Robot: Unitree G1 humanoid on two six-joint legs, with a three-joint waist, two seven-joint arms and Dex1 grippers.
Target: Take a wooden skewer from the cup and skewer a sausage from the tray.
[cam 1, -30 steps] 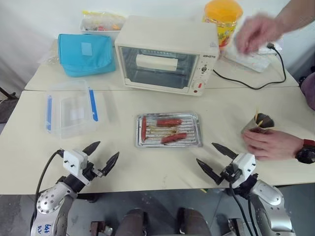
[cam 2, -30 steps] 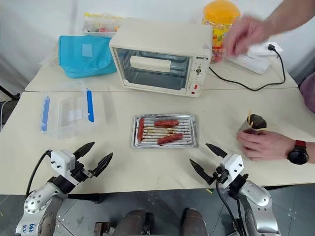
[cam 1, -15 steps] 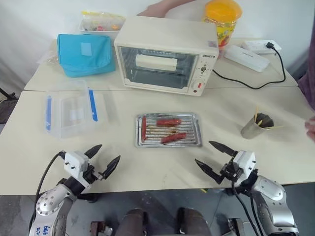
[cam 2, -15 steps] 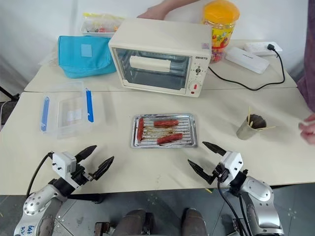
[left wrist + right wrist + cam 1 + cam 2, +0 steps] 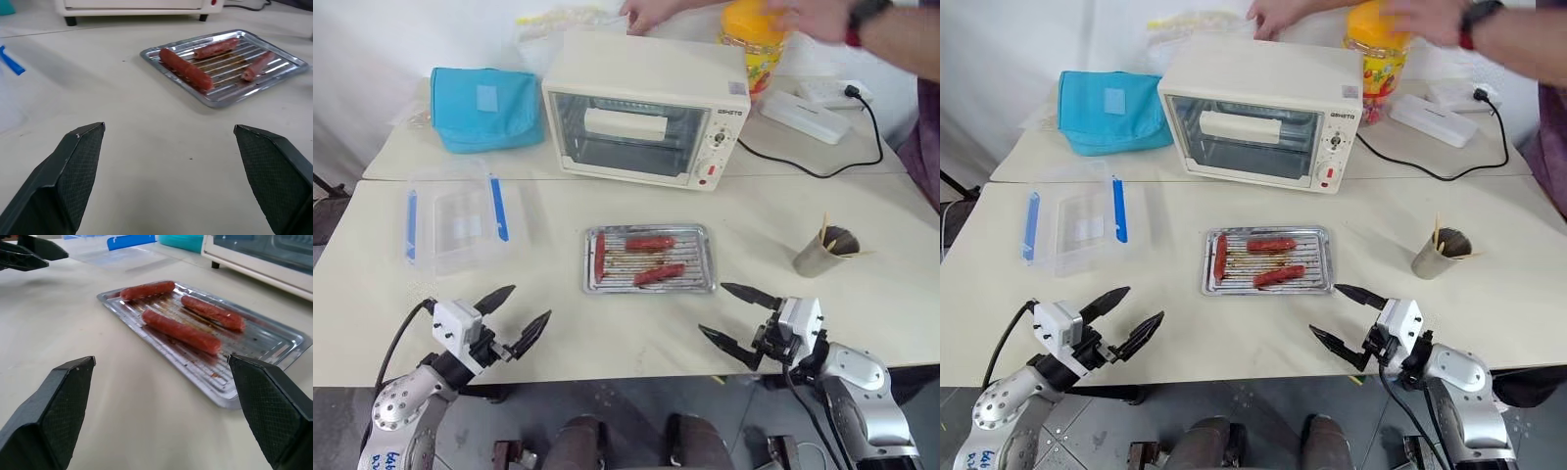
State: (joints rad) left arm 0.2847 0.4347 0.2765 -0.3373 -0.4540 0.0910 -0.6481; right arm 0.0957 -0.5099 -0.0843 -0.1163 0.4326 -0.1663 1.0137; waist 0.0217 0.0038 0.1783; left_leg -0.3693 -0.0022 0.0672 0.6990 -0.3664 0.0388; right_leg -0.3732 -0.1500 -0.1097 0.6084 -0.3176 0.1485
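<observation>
While both head views show the left gripper (image 5: pixel 512 318) and right gripper (image 5: pixel 736 315) spread wide and empty at the near table edge, the tray (image 5: pixel 697 236) lies between them, farther in, with three sausages (image 5: pixel 180 331). Far right stands the cup (image 5: pixel 817 257), holding skewers (image 5: pixel 823 229).

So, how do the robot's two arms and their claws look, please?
Both arms have rounded silver-grey metal shells. The left forearm carries blue handwritten marks. A small white box sits at each wrist, with black cables running back along the arm. The left claw and the right claw each have two black, pointed fingers; in the wrist views their inner faces show a fine cross-hatched texture.
</observation>
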